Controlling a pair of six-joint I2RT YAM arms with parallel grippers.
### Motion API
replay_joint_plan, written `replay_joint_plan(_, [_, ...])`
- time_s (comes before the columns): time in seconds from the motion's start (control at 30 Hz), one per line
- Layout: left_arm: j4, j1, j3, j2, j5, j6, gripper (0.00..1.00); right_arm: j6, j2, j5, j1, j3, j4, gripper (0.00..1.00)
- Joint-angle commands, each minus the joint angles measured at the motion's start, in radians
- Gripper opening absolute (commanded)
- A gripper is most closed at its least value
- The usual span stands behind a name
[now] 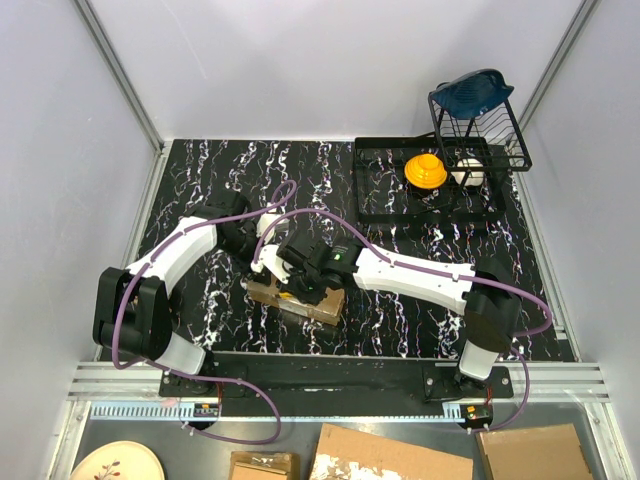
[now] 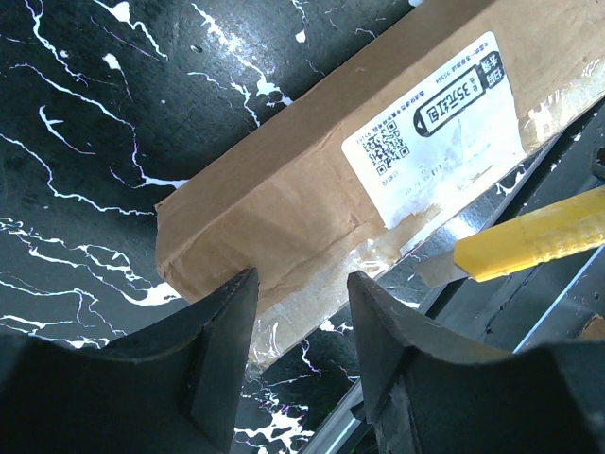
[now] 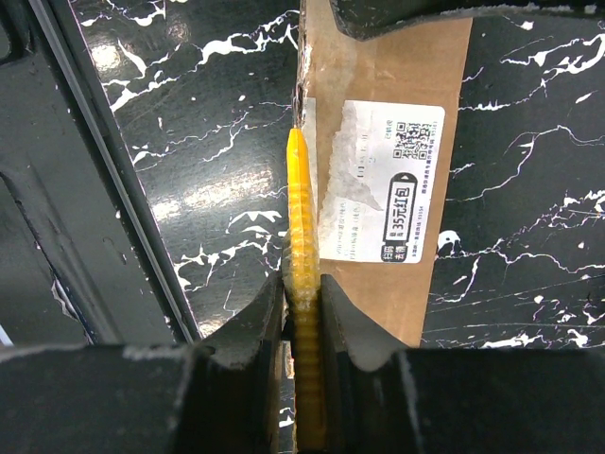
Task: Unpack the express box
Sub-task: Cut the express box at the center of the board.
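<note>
- Cardboard scraps [image 1: 390, 458] and a patterned plate [image 1: 112, 463] lie nearest me, below the table's near edge and well apart from the work.
- My right gripper [image 3: 302, 284] is clamped on the yellow utility knife [image 3: 301, 218]. The handle sits between the pads and the blade end points away from the wrist.
- I find the express box [image 3: 350, 85] toward the table's near edge, a little left of the middle, with its white label [image 3: 402, 180] facing up. Its long axis runs roughly left to right.
- The knife lies parallel to that axis, right along one taped long edge. I judge the coming cut depends on this line-up, with the blade travelling lengthwise down the seam. I cannot tell whether the tip has entered the tape.
- My left gripper [image 2: 302, 293] is at the box's left end, jaws apart above the taped side. I cannot tell whether it presses on the box.
- Beyond them is the glossy black marbled table [image 1: 230, 170]. A dish rack [image 1: 385, 190] and a wire basket [image 1: 490, 130] stand at its far right corner, well apart from the box.
</note>
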Motion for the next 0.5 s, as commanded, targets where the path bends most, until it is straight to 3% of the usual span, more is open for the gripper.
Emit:
replay_joint_plan(0.0, [0.062, 0.005, -0.027, 0.045, -0.050, 0.043, 0.51, -0.004, -0.038, 0.002, -0.005, 0.031, 0.014, 0.00])
replay_joint_plan(0.47, [0.059, 0.010, -0.023, 0.045, -0.049, 0.045, 0.50, -0.010, -0.033, 0.022, -0.015, 0.005, 0.018, 0.00])
